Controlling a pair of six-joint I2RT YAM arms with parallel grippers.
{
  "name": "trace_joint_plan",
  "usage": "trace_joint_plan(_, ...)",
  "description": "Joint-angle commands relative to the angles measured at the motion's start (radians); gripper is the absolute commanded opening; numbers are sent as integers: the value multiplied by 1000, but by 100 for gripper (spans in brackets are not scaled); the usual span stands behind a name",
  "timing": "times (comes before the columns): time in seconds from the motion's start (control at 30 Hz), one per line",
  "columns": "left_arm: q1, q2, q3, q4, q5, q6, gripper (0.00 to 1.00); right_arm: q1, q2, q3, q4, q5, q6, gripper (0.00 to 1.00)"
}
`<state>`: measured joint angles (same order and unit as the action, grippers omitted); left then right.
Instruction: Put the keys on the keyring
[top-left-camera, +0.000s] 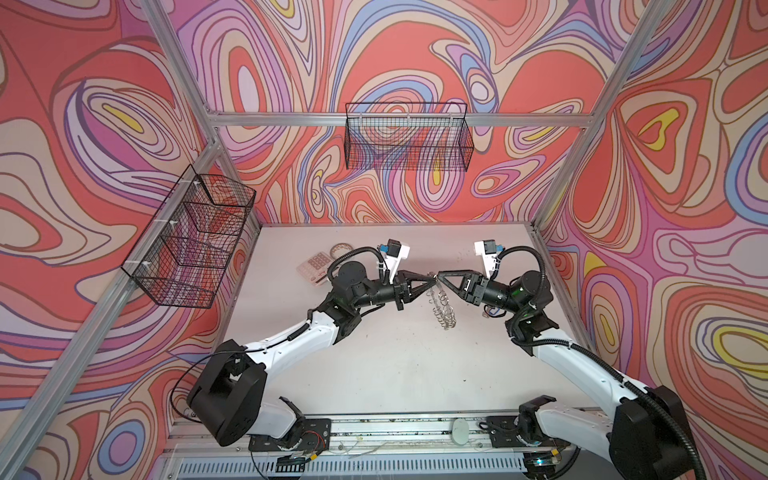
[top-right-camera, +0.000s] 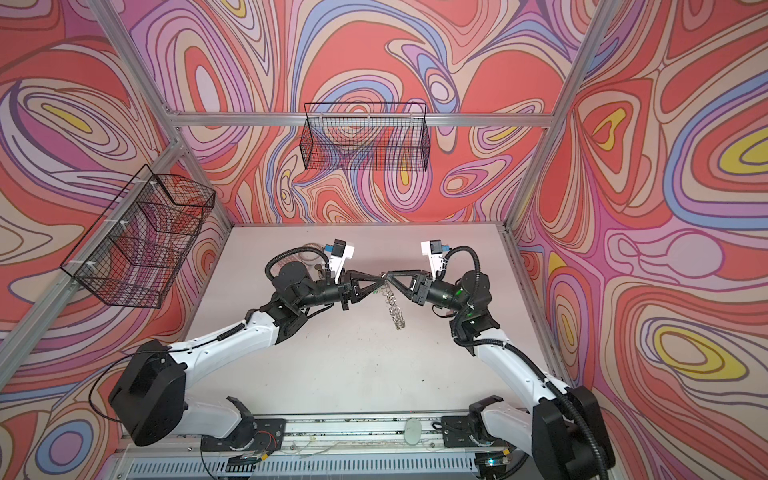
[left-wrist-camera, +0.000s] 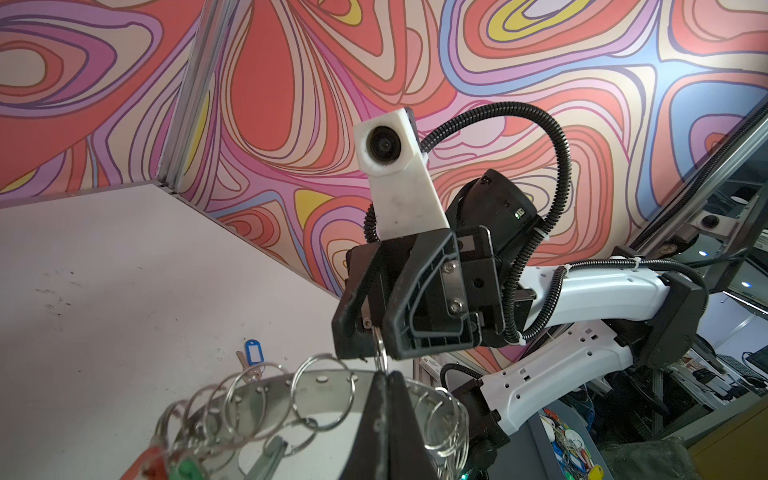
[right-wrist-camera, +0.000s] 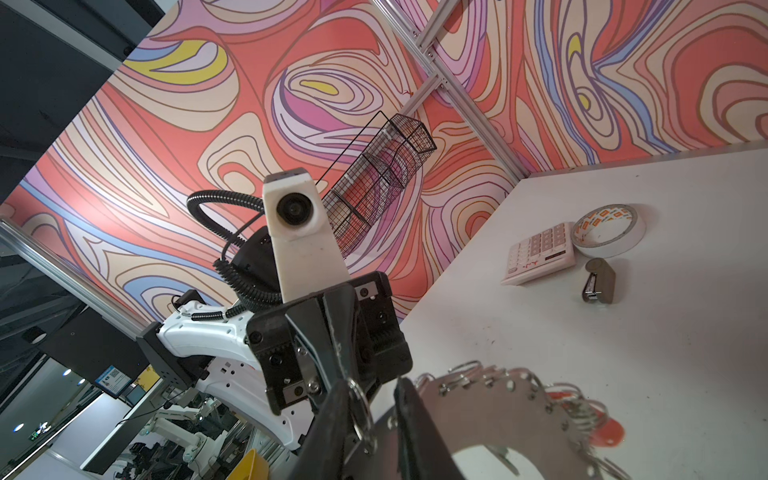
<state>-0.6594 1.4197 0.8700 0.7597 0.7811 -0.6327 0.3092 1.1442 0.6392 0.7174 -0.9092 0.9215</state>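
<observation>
A: What is seen beyond the left gripper (top-left-camera: 432, 281) and the right gripper (top-left-camera: 439, 275)?
B: Walls (top-left-camera: 415, 54) printed with red, pink, lilac and yellow swirls are seen, edged by aluminium rails (top-left-camera: 286, 119). A black wire basket (top-left-camera: 409, 139) is hung on the wall beyond both; a divided wire basket (top-left-camera: 187, 241) is fixed on the wall out past the left gripper.
A: And beneath them?
B: A pale, scuffed tabletop (top-left-camera: 395, 365) is spread, evenly lit.

Looped keyring (top-right-camera: 397, 316) above the table (top-right-camera: 353, 374), at the meeting tips of left and right jaws.
</observation>
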Motion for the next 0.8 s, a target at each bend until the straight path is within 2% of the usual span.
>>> trace_joint_plan(0.0, 7, -1, 35, 65, -3, 3, 0, 12, 8, -12, 36, -12, 15, 21)
trace_joint_plan(0.2, 6, 11, 32, 61, -14, 13, 0, 24, 12, -19, 40, -10, 16, 16)
trace_joint_plan(0.43, 12, 10, 25, 40, -22, 30, 0, 25, 14, -18, 24, -20, 1, 2)
trace_joint_plan(0.67, 41, -37, 3, -74, 0, 66, 0, 25, -1, 36, -176, 8, -166, 0)
trace_joint_plan(0.77, 63, -76, -2, -172, 22, 101, 16, 25, -5, 59, -240, 31, -248, 0)
